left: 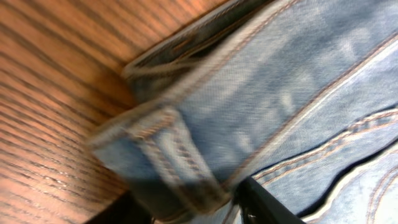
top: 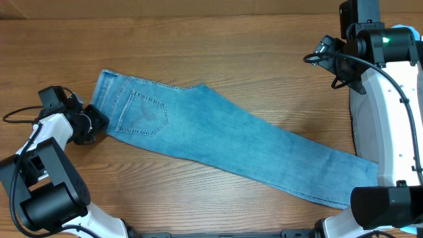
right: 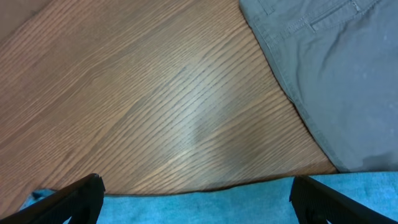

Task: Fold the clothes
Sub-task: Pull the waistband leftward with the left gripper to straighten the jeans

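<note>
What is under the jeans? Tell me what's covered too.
Only the wooden table and a grey garment show around the jeans, which lie flat on the table. The denim covers anything beneath it, and the right arm hides the leg hems.

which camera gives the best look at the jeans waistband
Left wrist: the waistband fills the frame, stitching and belt loop clear. Overhead shows it small, at the left end of the jeans. Right wrist shows only a blue edge.
</note>
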{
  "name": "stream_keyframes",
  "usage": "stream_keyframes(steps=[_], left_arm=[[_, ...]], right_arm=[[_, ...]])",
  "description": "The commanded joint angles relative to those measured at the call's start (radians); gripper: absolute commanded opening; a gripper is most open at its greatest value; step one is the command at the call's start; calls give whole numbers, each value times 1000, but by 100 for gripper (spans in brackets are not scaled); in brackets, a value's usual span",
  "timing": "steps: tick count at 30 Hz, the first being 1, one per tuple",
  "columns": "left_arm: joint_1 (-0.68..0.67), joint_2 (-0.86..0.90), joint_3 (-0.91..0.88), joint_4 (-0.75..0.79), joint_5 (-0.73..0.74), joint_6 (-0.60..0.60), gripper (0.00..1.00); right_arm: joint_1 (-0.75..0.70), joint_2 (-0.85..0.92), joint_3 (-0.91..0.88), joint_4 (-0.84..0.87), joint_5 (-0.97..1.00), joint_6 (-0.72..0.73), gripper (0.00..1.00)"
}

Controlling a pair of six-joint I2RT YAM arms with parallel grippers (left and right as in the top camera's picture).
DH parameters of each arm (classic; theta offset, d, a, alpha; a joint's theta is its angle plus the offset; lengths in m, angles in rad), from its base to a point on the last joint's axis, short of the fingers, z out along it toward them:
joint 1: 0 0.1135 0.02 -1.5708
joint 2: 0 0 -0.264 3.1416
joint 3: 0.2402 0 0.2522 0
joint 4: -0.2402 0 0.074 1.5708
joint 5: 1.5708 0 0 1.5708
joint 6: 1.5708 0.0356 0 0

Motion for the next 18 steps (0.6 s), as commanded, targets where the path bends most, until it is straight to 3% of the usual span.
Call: stream_keyframes(steps=[1,3,10,13,18], left_arm=[[-6,50,-29,24,24,-21,14],[-6,50,-29,47,12,-44,4],[7,50,-27,94,-174,-136,4],[65,50,-14,103,-256,-166,4],[194,50,-1,138,-272,-177,4]], right_arm=[[-4,-6,6,3,14,5,100],[-3,-6,6,3,14,5,100],[-3,-6,6,3,14,5,100],[-4,-6,6,3,14,5,100],[-4,-6,6,3,14,5,100]])
